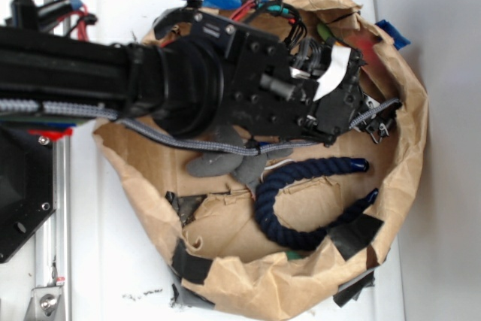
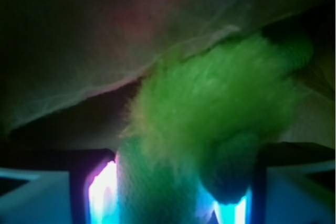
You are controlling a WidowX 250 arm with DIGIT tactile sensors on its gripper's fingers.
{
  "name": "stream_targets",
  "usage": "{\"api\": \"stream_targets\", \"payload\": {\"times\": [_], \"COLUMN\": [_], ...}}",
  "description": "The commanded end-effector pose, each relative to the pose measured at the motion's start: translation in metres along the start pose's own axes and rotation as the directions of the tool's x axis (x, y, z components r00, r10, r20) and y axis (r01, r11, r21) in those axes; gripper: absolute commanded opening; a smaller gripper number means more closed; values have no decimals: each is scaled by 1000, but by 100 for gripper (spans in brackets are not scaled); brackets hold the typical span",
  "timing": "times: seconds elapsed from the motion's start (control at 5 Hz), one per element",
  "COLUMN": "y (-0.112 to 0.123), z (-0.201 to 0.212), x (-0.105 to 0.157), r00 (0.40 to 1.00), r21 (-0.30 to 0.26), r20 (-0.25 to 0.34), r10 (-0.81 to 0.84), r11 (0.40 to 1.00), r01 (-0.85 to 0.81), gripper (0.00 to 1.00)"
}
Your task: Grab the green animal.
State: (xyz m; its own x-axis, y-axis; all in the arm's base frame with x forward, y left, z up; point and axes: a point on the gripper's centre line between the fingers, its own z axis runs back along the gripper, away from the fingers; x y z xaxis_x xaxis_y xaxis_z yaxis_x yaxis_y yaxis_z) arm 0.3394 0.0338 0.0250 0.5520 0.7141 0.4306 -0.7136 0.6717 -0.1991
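A: Where is the green animal (image 2: 210,114)?
B: Against the paper wall (image 2: 105,40) of the bag, its smoother end lying between the fingers (image 2: 102,198) of the gripper (image 2: 168,198), body running away ahead.
A: Clamped?
B: Fingers apart either side; squeeze unclear

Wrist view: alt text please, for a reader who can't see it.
A shaggy lime-green animal fills the dark close-up, its lower part sitting between the two glowing fingers at the bottom edge. Behind it rises a dim, crumpled paper wall. Whether the fingers are pressing on the toy cannot be told.
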Motion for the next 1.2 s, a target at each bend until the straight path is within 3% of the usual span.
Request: {"api": "stream_targets", "payload": {"times": [0.0, 0.4, 0.6, 0.8, 1.0], "y": [8, 39, 48, 47, 40], "z": [52, 154, 171, 174, 170], "x": [-7, 10, 12, 15, 13], "r00": [958, 826, 769, 763, 786], "r21": [8, -129, -128, -119, -108], "r20": [-219, -390, -413, -411, -358], "r10": [-187, -407, -488, -498, -504], "r11": [981, 912, 867, 860, 858], "r01": [193, 388, 482, 497, 502], "gripper": [0, 0, 0, 0, 0]}}
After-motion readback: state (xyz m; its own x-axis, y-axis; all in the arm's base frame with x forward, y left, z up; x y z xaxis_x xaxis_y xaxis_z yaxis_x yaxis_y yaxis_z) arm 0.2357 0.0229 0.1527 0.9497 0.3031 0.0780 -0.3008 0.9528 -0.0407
